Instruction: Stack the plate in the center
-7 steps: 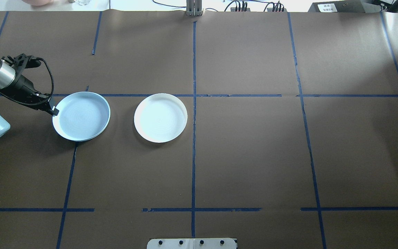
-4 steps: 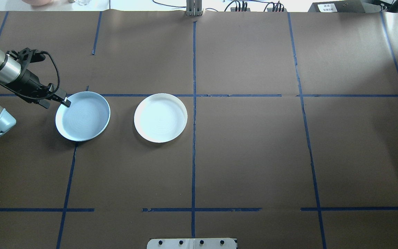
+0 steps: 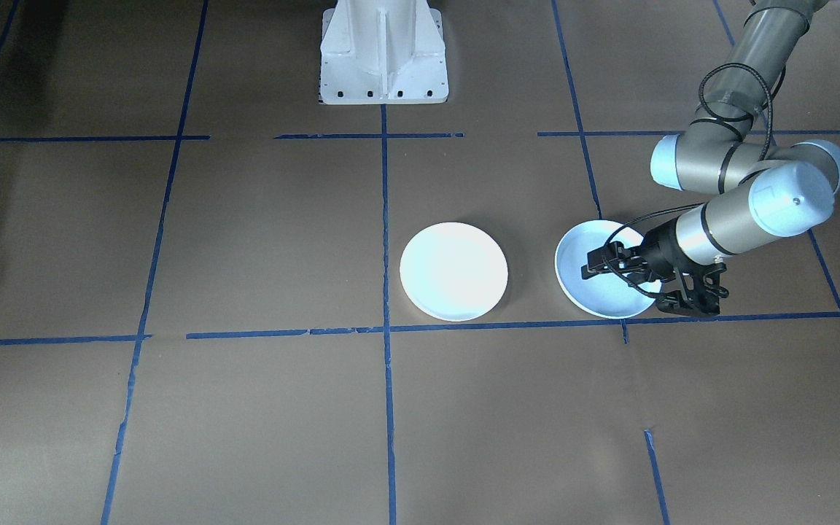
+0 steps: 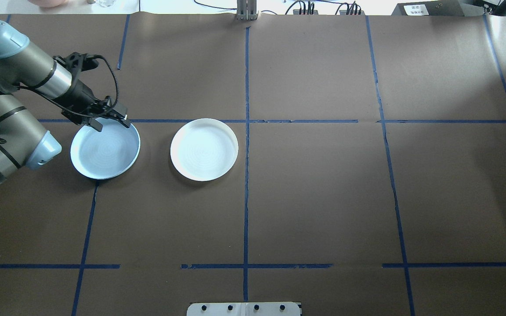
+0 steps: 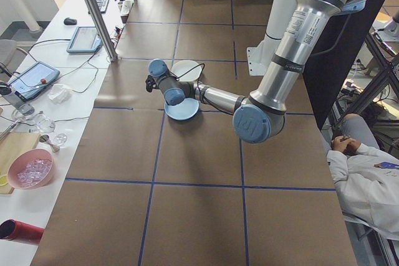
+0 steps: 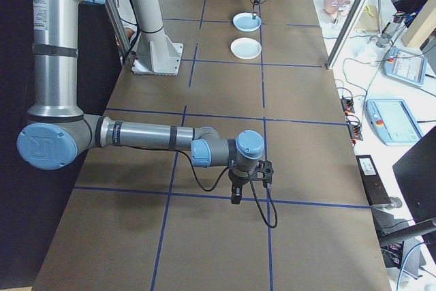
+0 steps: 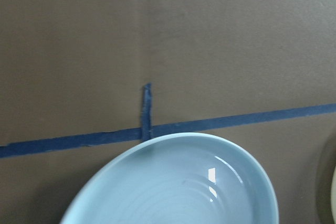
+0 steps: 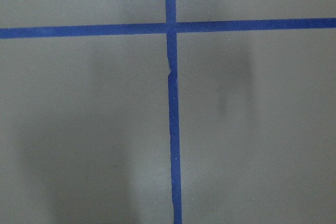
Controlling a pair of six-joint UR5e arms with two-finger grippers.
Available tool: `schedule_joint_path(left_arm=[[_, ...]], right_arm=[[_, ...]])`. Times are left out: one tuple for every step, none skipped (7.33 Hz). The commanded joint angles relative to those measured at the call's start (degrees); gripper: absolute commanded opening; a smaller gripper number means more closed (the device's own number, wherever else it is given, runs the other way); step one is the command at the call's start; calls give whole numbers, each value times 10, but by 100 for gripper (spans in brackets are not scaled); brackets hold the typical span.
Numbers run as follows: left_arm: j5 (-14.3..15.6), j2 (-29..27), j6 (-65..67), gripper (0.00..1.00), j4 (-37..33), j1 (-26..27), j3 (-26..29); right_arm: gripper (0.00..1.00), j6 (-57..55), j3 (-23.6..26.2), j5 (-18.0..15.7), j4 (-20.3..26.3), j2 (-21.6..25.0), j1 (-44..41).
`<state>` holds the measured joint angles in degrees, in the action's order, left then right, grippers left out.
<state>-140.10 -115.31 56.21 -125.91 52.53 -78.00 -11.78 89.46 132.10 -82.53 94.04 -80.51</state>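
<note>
Light blue plate (image 4: pixel 105 151) lies flat on the brown-papered surface (image 4: pixel 323 197), toward its left edge; white plate (image 4: pixel 204 149) rests apart from it, just left of the central blue tape line (image 4: pixel 246 175). Left pincer (image 4: pixel 111 119) hovers over the blue plate's far rim, jaws parted, holding nothing. Right pincer (image 6: pixel 236 194) points down over bare paper; its jaw state cannot be told.
</note>
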Motion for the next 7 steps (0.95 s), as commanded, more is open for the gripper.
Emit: schedule_joint_path(left_arm=[[50,-44,83,100,-1,-47,0],[58,-53,86,100,-4,-60,3],[86,-56,88,100,-4,-75,3],[90,-58,88,100,-3,-80,8],[90,-59,89,99,-3,-82,8],[90,-60,89,92,-3,-95,8],[90,-61,89,85,-3,-101,8]], right_arm=[[100,0,0,0,0,0,0],[100,0,0,0,0,0,0],[100,0,0,0,0,0,0],[100,0,0,0,0,0,0],[100,0,0,0,0,0,0],[100,0,0,0,0,0,0],[100,0,0,0,0,0,0]])
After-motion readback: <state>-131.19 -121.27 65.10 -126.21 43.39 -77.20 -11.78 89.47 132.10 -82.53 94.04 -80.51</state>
